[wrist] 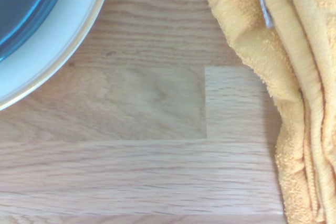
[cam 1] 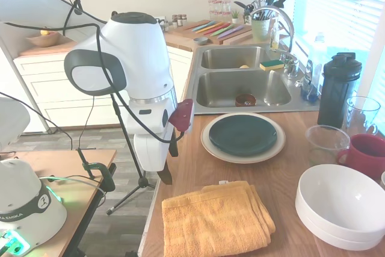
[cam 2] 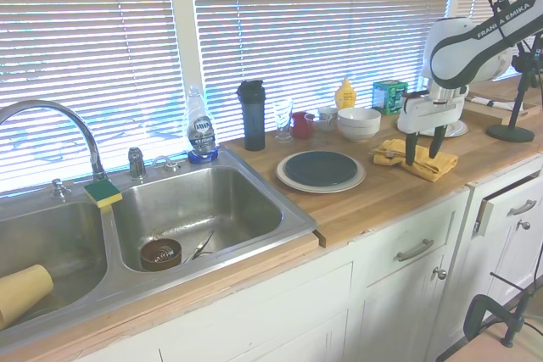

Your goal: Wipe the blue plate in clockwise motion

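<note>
Legible print: "DAWN" on the soap bottle; "FRANKA EMIKA" on the arm. The blue plate, round and glossy, lies flat, centred on the larger cream plate on the wooden counter. The gripper hangs with fingers apart and empty over the folded orange terry towel.

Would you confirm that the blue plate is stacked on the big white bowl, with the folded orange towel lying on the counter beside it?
Not quite. The blue plate sits on the larger cream plate, not the big white bowl, which stands apart, as the first exterior view shows. The folded orange towel does lie on the counter beside it.
</note>
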Motion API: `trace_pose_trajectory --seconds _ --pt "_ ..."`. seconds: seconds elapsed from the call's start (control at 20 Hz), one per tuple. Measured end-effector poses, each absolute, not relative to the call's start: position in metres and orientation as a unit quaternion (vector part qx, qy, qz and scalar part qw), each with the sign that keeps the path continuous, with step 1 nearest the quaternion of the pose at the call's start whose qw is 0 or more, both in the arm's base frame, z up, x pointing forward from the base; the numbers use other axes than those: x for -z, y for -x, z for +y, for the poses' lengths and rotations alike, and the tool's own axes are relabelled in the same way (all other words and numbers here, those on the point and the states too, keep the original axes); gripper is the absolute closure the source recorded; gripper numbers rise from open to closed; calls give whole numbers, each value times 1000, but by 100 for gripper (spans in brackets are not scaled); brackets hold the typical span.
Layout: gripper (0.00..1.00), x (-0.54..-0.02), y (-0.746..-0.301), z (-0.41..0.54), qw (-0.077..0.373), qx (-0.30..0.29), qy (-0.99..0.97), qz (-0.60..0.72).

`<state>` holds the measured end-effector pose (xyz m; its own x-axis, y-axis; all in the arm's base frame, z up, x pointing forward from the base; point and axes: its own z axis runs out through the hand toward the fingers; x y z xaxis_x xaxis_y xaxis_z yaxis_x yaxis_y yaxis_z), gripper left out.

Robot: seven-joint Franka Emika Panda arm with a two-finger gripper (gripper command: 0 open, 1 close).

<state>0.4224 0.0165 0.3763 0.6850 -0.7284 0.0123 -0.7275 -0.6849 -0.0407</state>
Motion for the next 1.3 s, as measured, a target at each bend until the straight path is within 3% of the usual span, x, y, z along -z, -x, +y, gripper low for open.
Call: trace_pose_trajectory --seconds 0.35,0.95,1.3 --pt "0 -384 -434 2 17 22 912 408" --pt "0 -374 -498 -89 38 5 885 463" --pt "0 -370 -507 -147 59 -4 875 480"
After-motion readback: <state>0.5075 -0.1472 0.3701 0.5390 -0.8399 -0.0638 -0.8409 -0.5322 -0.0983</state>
